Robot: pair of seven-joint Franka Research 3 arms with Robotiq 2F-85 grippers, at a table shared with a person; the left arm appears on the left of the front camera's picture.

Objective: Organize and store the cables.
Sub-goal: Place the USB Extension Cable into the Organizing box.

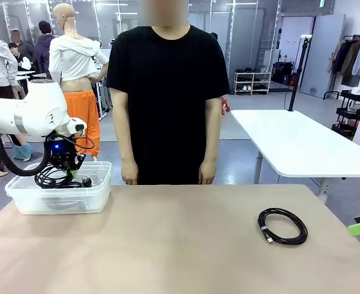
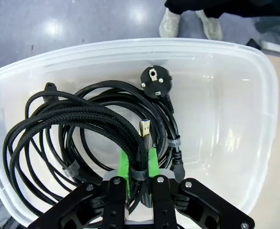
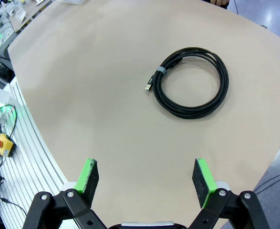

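Left gripper [image 2: 136, 164] clamps a braided cable [image 2: 73, 121] over the plastic bin [image 1: 100, 199]; right gripper [image 3: 147, 179] gapes empty, one coiled cable [image 1: 282, 226] left on the table [image 1: 180, 245].

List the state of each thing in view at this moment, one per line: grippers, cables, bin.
left gripper: shut on the braided cable, over the bin.
braided cable: coiled, pinched between the green pads, hanging into the bin.
power cable: coiled, lying in the bin, round plug up.
bin: clear, lidless, at the table's left edge.
right gripper: open, holding nothing.
loose cable: coiled, tied, flat on the table.
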